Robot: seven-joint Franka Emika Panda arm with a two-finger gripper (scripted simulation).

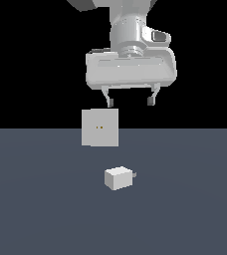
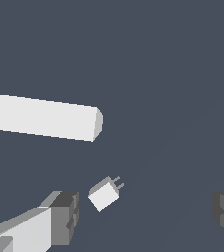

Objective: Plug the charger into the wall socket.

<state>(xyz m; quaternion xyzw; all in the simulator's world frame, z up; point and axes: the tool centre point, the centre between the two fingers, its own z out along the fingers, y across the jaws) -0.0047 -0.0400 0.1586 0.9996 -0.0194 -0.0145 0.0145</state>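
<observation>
Our gripper (image 1: 130,101) hangs wide open and empty above the charger (image 1: 119,178), which lies on the floor (image 1: 36,199) near the wall socket (image 1: 100,127). We judge a crooked grasp could leave the prongs (image 1: 134,174) misaligned with the socket's holes.

No readable text, label, brand, number or sign anywhere; only two tiny orange dots at the centre of the wall socket (image 1: 100,127), nothing legible on the charger (image 1: 118,178) lying nearby.
</observation>
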